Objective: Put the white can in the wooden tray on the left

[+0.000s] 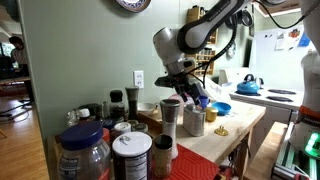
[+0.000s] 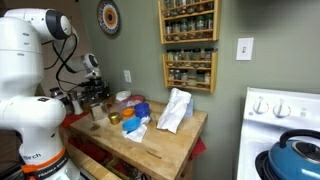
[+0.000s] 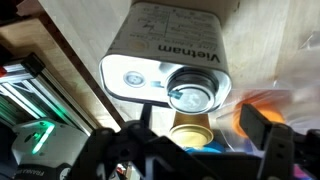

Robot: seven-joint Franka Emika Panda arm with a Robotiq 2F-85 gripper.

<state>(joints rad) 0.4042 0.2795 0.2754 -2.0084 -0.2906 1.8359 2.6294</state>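
The white can [image 1: 194, 122] stands on the wooden table next to the taller steel-topped grinder [image 1: 170, 116]. In the wrist view the can [image 3: 190, 130] shows from above, with a gold tin just below it. My gripper [image 1: 186, 92] hangs a little above the can. In the wrist view my gripper [image 3: 186, 142] is open, with both dark fingers below the can and a gap between them. In an exterior view my gripper [image 2: 95, 95] is over the can. I can make out the wooden tray in an exterior view.
The can is rectangular and marked "Vietnam" [image 3: 170, 45]. A big clear jar with a blue lid stands at the near end. Blue items [image 2: 140, 112] and a white bag [image 2: 175, 110] sit on the table. A spice rack [image 2: 188, 45] hangs on the wall.
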